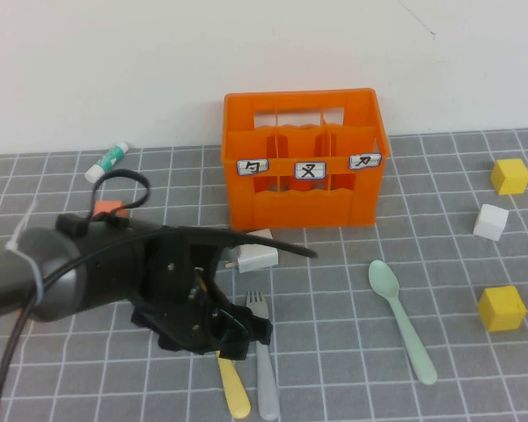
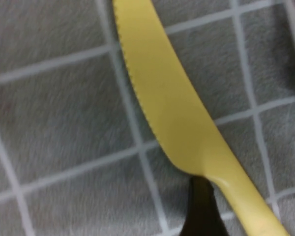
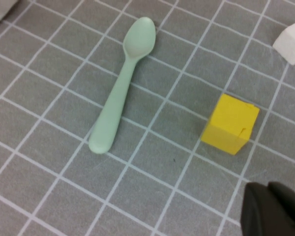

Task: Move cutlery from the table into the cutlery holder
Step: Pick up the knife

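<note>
The pale yellow knife [image 1: 235, 387] lies on the table [image 1: 334, 369] at the near edge, beside the grey fork [image 1: 263, 360]. My left gripper [image 1: 233, 338] is low over the knife's blade end. In the left wrist view the knife [image 2: 177, 113] fills the frame and one dark fingertip [image 2: 201, 206] touches its edge; the gripper [image 2: 250, 211] looks open around it. The mint-green spoon [image 1: 401, 321] lies to the right and shows in the right wrist view [image 3: 123, 83]. My right gripper [image 3: 275, 196] is shut and empty above the table near it. The orange cutlery holder [image 1: 304, 158] stands at the back.
Two yellow cubes [image 1: 502, 308] [image 1: 509, 176] and a white cube [image 1: 490, 221] lie at the right. A white block [image 1: 255, 255] lies in front of the holder. A white-and-green tube [image 1: 107, 161] lies at the back left, and a small orange cube [image 1: 108, 209] sits behind my left arm.
</note>
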Motion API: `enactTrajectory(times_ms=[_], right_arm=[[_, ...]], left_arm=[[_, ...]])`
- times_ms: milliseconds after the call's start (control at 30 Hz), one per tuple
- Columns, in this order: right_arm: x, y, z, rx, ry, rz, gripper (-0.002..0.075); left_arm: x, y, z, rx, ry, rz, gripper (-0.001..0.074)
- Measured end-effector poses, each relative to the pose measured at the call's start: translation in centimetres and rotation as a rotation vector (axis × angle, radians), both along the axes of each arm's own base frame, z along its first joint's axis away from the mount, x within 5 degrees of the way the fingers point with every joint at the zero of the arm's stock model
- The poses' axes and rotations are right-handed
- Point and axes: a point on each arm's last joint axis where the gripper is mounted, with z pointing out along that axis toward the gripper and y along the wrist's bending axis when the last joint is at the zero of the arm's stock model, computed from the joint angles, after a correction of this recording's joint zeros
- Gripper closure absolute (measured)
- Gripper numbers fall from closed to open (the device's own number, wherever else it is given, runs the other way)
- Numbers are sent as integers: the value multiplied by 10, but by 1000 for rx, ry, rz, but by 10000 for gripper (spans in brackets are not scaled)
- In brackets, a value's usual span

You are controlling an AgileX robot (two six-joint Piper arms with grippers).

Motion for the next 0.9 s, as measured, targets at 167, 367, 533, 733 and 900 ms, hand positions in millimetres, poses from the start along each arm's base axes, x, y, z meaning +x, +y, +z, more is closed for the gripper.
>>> enactTrajectory(times_ms=[167, 367, 533, 733, 900], right_arm=[[0, 0, 0, 0, -3, 1, 729], [0, 0, 0, 1, -3, 1, 729], [0, 0, 0, 0, -4, 2, 729], [0, 0, 0, 0, -4, 2, 729], [0, 0, 0, 1, -4, 2, 729]], left_arm=[[3, -11, -2, 59, -31, -96, 325], [9, -11, 0, 133, -22, -89, 326], [14, -9, 1, 184, -26, 4, 353], [13, -7, 1, 197, -4, 64, 372], [12, -8, 1, 188, 13, 79, 413]])
